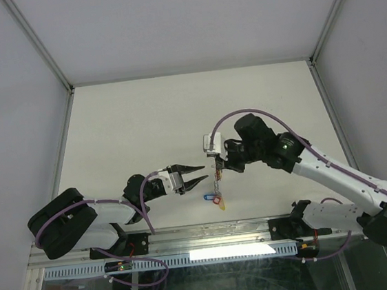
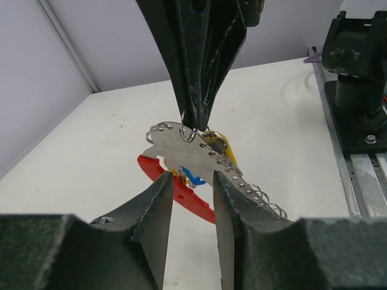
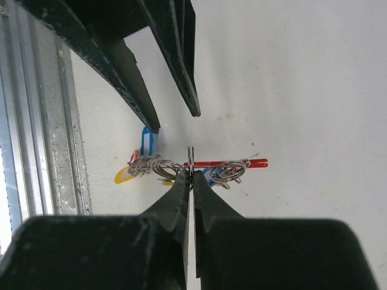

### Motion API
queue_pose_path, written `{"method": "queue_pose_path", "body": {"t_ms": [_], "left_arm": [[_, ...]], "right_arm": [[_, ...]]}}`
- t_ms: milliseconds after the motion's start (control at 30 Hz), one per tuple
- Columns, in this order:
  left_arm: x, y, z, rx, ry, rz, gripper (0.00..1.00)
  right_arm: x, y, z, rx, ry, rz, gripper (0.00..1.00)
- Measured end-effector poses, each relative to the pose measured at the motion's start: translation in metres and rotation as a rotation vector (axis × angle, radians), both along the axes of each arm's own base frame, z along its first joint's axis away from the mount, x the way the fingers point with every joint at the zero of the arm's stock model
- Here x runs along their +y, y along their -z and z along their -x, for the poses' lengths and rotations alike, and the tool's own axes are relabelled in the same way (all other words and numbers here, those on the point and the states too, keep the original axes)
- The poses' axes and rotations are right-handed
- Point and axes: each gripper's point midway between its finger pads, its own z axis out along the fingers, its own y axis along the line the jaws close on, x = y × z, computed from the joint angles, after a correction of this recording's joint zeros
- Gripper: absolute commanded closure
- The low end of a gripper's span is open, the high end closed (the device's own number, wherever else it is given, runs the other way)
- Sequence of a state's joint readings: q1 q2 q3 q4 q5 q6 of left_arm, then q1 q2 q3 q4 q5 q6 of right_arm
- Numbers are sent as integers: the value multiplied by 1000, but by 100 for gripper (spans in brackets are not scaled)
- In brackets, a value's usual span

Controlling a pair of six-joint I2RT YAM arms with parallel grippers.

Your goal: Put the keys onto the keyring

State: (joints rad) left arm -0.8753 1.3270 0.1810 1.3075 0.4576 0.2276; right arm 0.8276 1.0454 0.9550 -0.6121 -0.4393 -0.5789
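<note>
The keyring hangs above the table, its grey straight bar (image 2: 184,151) lined with small wire rings and its red arc (image 2: 184,196) below. My right gripper (image 3: 190,172) is shut on the bar's upper edge, at a small ring (image 2: 187,134). The keys dangle from the rings; a blue tag (image 3: 146,140) and a yellow tag (image 3: 123,176) show, and the cluster (image 1: 216,199) hangs well above the table. My left gripper (image 2: 191,175) stands open just short of the keyring, nothing between its fingers (image 2: 158,211). In the top view it (image 1: 205,173) is left of the right gripper (image 1: 217,172).
A metal rail (image 1: 210,235) runs along the table's near edge, in front of the keys. The right arm's base (image 2: 357,90) stands on that rail. White walls (image 1: 29,100) close the table on three sides.
</note>
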Motion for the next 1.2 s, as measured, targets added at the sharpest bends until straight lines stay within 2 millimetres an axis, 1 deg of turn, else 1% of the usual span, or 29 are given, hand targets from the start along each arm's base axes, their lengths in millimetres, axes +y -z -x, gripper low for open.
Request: {"method": "queue_pose_path", "body": {"t_ms": [67,200,300,367,467,567,633,667,733,800,833,900,933,1000,1067,1100,1200], "left_arm": [[0,0,-1,3,-9,0,69],[1,1,-2,5,-13,-2,69],[1,1,-3,5,-16,-4,70],[1,2,-5,5,-26,-10,70],[2,4,-7,4,-43,-23,71],[2,7,-9,7,-46,-38,71],[1,8,-10,9,-52,-47,71],[1,10,-11,8,-54,-53,71],[2,12,-12,11,-62,-64,72],[2,13,-13,11,-69,-69,72],[3,13,-14,11,-72,-69,72],[3,11,-14,7,-75,-66,72],[3,10,-14,4,-75,-64,72],[4,9,-14,1,-77,-63,72],[4,9,-14,0,-79,-65,72],[4,10,-15,0,-82,-68,72],[5,13,-17,3,-92,-80,72]], "right_arm": [[-3,3,-5,31,29,80,100],[-13,16,-18,98,115,284,100],[-21,24,-22,131,167,395,100],[-25,23,-23,150,195,454,100],[-25,18,-27,156,232,527,100],[-17,15,-36,150,268,612,100],[-13,20,-41,145,294,663,100],[-15,25,-42,142,313,694,100],[-29,34,-41,148,354,772,100],[-45,36,-41,160,404,825,100],[-52,36,-42,168,433,841,100],[-55,31,-44,180,460,844,100],[-51,26,-46,182,467,829,100],[-33,14,-49,164,456,786,100],[-21,9,-51,141,453,763,100],[-20,10,-49,137,451,766,100],[-37,22,-47,173,481,822,100]]}}
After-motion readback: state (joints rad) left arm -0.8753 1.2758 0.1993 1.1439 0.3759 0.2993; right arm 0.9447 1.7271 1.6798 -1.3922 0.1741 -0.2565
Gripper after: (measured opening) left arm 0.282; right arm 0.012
